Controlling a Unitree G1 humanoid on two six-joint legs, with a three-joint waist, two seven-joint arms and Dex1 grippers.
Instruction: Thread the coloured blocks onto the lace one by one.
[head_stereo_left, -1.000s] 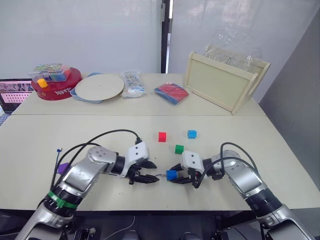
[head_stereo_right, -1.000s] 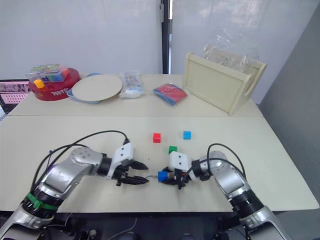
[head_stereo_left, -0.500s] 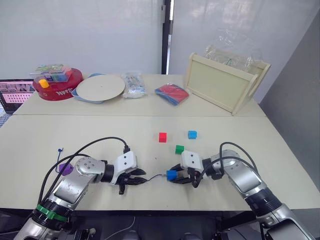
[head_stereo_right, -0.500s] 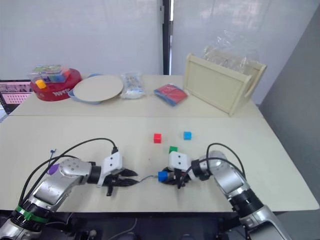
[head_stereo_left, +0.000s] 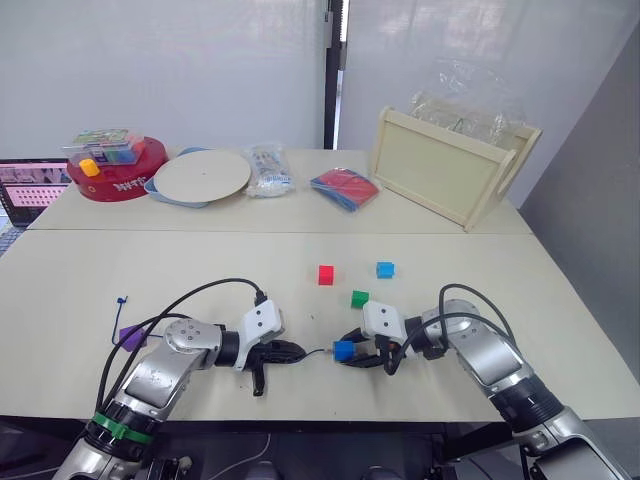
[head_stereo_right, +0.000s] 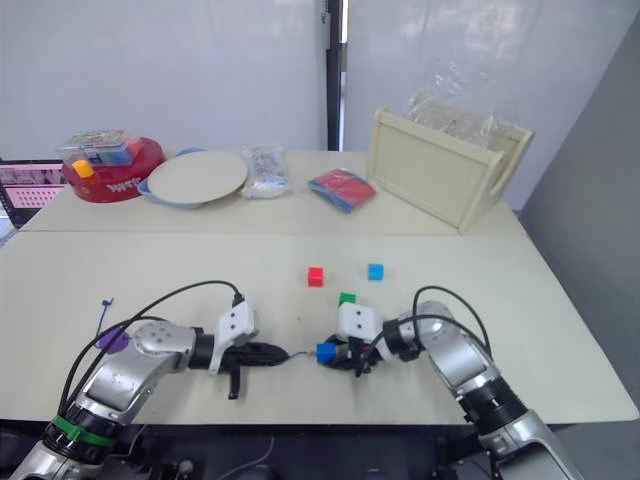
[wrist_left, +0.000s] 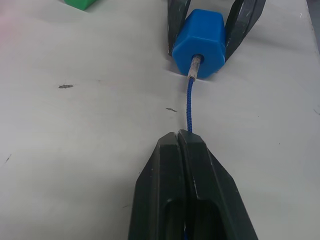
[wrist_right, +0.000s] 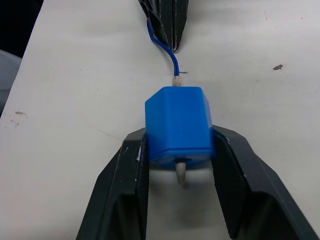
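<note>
Your right gripper (wrist_right: 178, 165) is clamping the blue block (wrist_right: 178, 124) between its two fingers, holding it low over the table (head_stereo_left: 480, 290) near the front edge. Your left gripper (wrist_left: 186, 137) is pinching the lace (wrist_left: 189, 107) with its fingers pressed tight together, just beside the block. The lace is running straight from those fingertips into the block's hole, and its pale tip (wrist_right: 181, 172) is poking out of the far face, between your right fingers. So the tip is passing right through the block while you are holding both ends of that short span.

Behind your left gripper the lace is trailing off toward your left, where a purple block (head_stereo_left: 129, 337) is sitting on the table close to the knotted end (head_stereo_left: 120, 299).

Three loose blocks are lying further back on the table, near your right gripper: a green block (head_stereo_left: 359, 298) closest, then a red block (head_stereo_left: 324, 274) and a light-blue block (head_stereo_left: 384, 269), all apart from one another.
</note>
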